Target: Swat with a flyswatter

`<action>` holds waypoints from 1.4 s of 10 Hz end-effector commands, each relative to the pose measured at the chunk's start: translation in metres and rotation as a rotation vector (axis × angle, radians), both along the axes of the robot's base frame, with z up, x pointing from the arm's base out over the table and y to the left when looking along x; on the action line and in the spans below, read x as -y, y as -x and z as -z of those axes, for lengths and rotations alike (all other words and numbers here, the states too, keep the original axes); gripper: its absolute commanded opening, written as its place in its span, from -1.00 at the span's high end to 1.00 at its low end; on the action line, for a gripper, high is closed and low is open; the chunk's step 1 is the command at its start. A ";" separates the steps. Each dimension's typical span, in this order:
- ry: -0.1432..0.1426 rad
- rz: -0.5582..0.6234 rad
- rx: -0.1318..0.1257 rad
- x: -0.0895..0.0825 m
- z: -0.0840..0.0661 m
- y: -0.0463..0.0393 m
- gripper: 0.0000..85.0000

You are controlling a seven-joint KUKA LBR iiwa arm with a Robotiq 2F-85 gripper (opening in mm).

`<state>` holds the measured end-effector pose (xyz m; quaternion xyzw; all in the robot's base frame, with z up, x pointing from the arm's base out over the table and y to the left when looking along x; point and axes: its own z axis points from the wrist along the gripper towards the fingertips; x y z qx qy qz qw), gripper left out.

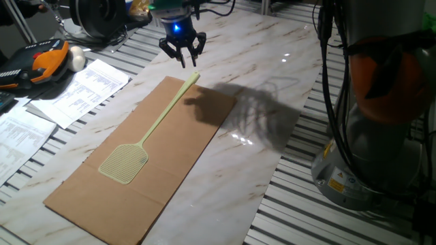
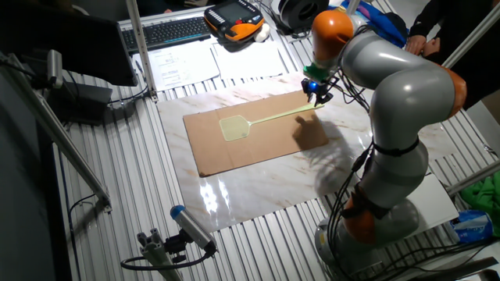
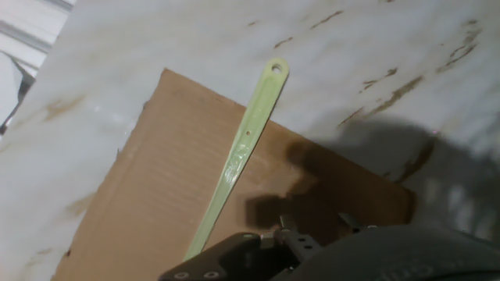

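Observation:
The pale yellow-green flyswatter (image 1: pixel 162 114) lies flat on a brown cardboard sheet (image 1: pixel 177 163). Its mesh head (image 1: pixel 125 163) points toward the near left, and its handle end (image 1: pixel 195 77) sits at the sheet's far corner. My gripper (image 1: pixel 182 56) hangs open and empty just above and behind that handle end, not touching it. In the other fixed view the gripper (image 2: pixel 318 95) is over the right end of the flyswatter (image 2: pixel 269 119). The hand view shows the handle (image 3: pixel 244 148) with its hanging hole, running diagonally over the cardboard (image 3: pixel 148 203). My fingertips are visible there at the bottom edge.
The cardboard lies on a marble board (image 1: pixel 272 61) over a slatted metal table. Papers (image 1: pixel 82 88), an orange-black pendant (image 1: pixel 41 61) and a white ball (image 1: pixel 76 60) lie at the far left. The robot base (image 1: pixel 368 163) stands at the right. A keyboard (image 2: pixel 168 31) sits at the back.

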<state>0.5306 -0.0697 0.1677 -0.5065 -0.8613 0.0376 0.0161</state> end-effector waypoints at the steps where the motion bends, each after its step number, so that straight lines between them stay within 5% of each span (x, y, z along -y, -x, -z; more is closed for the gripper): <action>1: -0.020 -0.008 0.005 0.000 0.000 0.0000 0.60; 2: -0.042 -0.022 0.006 0.000 0.000 0.0000 0.60; 3: -0.036 -0.023 0.024 0.000 0.000 0.0000 0.20; 4: -0.055 -0.019 0.046 0.000 0.000 0.0000 0.20; 5: -0.061 -0.019 0.052 0.000 0.000 0.0000 0.20; 7: -0.120 -0.034 0.050 0.000 0.000 0.0000 0.20; 9: -0.119 -0.036 0.047 0.000 0.000 0.0000 0.20; 12: -0.077 -0.015 0.058 0.000 0.000 0.0000 0.20; 14: -0.073 0.009 0.069 0.004 0.011 -0.0099 0.20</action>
